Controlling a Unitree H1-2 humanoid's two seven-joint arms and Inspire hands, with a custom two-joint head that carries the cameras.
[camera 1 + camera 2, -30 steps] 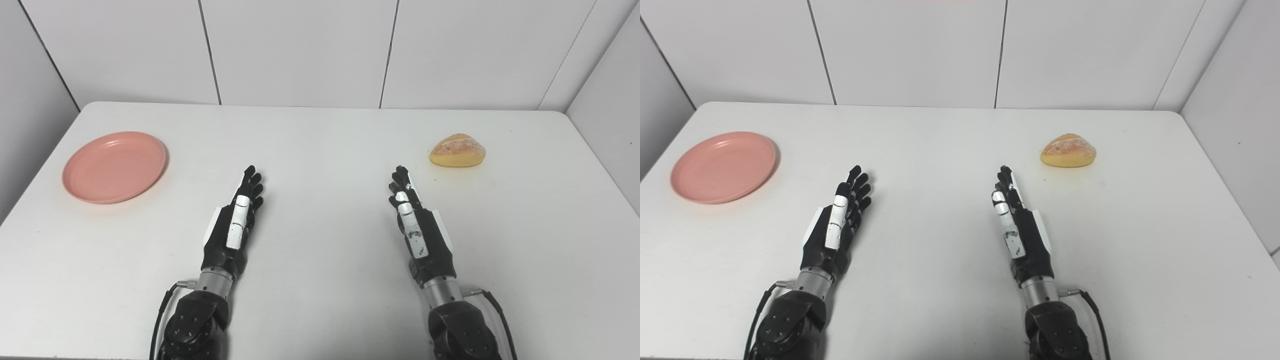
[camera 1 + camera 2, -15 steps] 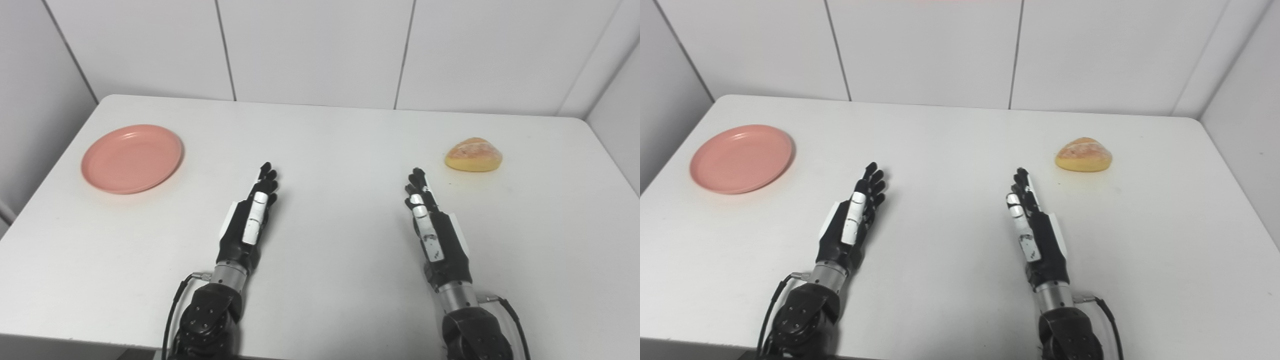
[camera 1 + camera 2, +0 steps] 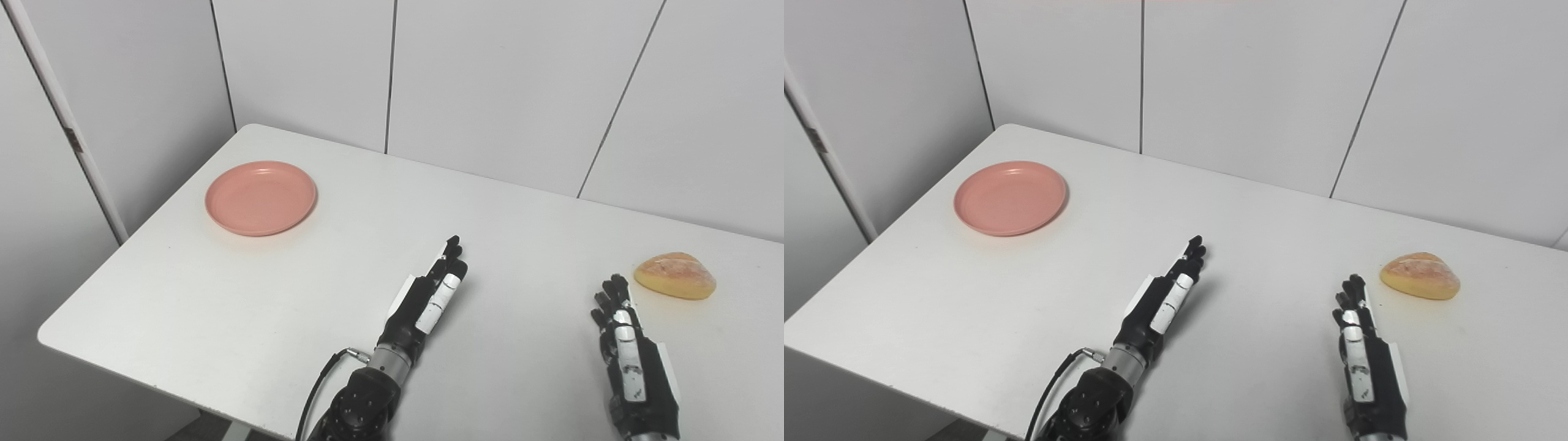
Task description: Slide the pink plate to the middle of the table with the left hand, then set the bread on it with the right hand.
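The pink plate (image 3: 261, 197) lies empty near the far left corner of the white table (image 3: 294, 294). The bread (image 3: 675, 275), a golden roll, lies at the right side of the table. My left hand (image 3: 429, 300) is open, fingers straight, resting over the table's middle front, well to the right of the plate and apart from it. My right hand (image 3: 631, 361) is open, fingers straight, just in front and left of the bread, not touching it. Both hands hold nothing.
White wall panels (image 3: 490, 92) stand behind the table and at its left. The table's left edge and front left corner (image 3: 46, 334) are in view, with the floor below. A black cable (image 3: 315, 386) runs from my left wrist.
The whole picture has shifted: the camera has turned to the left, so plate, bread and hands sit further right in view. Plate and bread have not moved on the table. Both hands stay open.
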